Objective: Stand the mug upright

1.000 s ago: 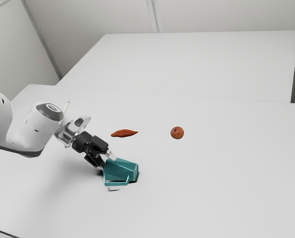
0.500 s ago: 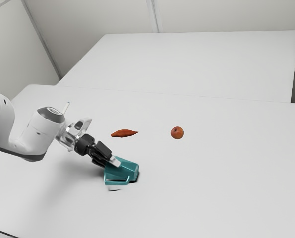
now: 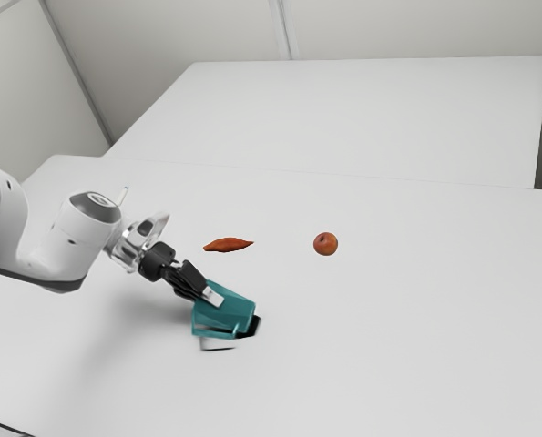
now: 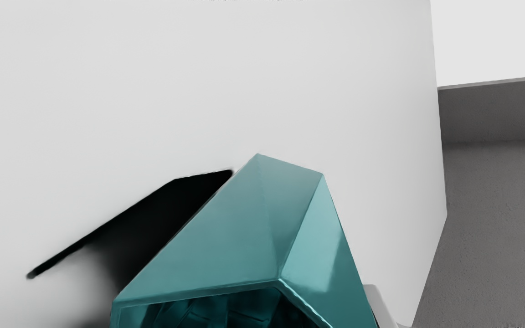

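The teal mug (image 3: pixel 225 317) lies tilted on its side in the exterior view, its faceted base toward the exterior view's right and a dark shadow under it. My gripper (image 3: pixel 212 296) reaches it from the upper left, with its fingers closed together on the mug's rim-side wall. In the wrist view the mug (image 4: pixel 226 246) has its open mouth toward my hand, and a pale fingertip (image 4: pixel 378 303) rests along its outer wall. The other fingertip is hidden there. The handle is at the mug's lower side in the exterior view.
A reddish-orange pepper-like object (image 3: pixel 228 245) lies beyond the mug, and a round orange-red fruit (image 3: pixel 325 243) sits farther to the exterior view's right. Both are on the white table (image 3: pixel 416 337). The table's edge drops off in the wrist view.
The fingers, apart a second ago, have come together on the mug. Since then the mug has tipped and risen slightly with my hand, and its shadow has spread out from under it.
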Controlling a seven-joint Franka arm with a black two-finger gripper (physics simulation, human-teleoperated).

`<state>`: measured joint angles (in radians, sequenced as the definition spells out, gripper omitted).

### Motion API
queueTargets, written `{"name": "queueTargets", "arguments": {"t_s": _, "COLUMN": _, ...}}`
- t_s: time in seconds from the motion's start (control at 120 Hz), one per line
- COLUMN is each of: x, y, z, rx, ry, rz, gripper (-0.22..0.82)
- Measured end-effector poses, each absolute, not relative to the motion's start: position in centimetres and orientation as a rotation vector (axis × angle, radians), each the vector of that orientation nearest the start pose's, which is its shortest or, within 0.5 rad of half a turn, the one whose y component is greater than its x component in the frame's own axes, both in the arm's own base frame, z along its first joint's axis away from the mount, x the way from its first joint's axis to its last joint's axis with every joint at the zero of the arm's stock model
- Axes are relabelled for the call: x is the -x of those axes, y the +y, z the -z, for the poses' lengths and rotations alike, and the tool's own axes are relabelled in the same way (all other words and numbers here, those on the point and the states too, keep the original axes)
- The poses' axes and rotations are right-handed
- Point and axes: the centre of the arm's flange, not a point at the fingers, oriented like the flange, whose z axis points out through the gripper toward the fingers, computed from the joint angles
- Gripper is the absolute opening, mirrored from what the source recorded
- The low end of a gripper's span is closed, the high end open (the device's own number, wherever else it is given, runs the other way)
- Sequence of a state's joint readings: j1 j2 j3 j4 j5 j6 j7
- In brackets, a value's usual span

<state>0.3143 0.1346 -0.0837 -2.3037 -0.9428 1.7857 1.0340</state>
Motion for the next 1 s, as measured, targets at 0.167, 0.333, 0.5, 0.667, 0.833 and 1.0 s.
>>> {"name": "queueTargets", "arguments": {"t_s": 0.167, "x": -47.4, "y": 3.3, "z": -30.5, "rx": -2.145, "ry": -0.361, "rz": -0.041, "gripper": -0.17}}
{"name": "queueTargets", "arguments": {"t_s": 0.333, "x": -47.7, "y": 2.7, "z": -33.6, "rx": -2.259, "ry": -0.494, "rz": -0.093, "gripper": -0.17}}
{"name": "queueTargets", "arguments": {"t_s": 0.5, "x": -48.3, "y": 1.2, "z": -36.5, "rx": -2.447, "ry": -0.676, "rz": -0.122, "gripper": -0.17}}
{"name": "queueTargets", "arguments": {"t_s": 0.667, "x": -49.1, "y": -1.1, "z": -37.2, "rx": -2.599, "ry": -0.831, "rz": -0.102, "gripper": -0.17}}
{"name": "queueTargets", "arguments": {"t_s": 0.833, "x": -50.0, "y": -1.5, "z": -37.6, "rx": -2.777, "ry": -0.921, "rz": -0.08, "gripper": -0.17}}
{"name": "queueTargets", "arguments": {"t_s": 1.0, "x": -51.0, "y": -2.9, "z": -37.6, "rx": -2.902, "ry": -0.947, "rz": -0.065, "gripper": -0.17}}
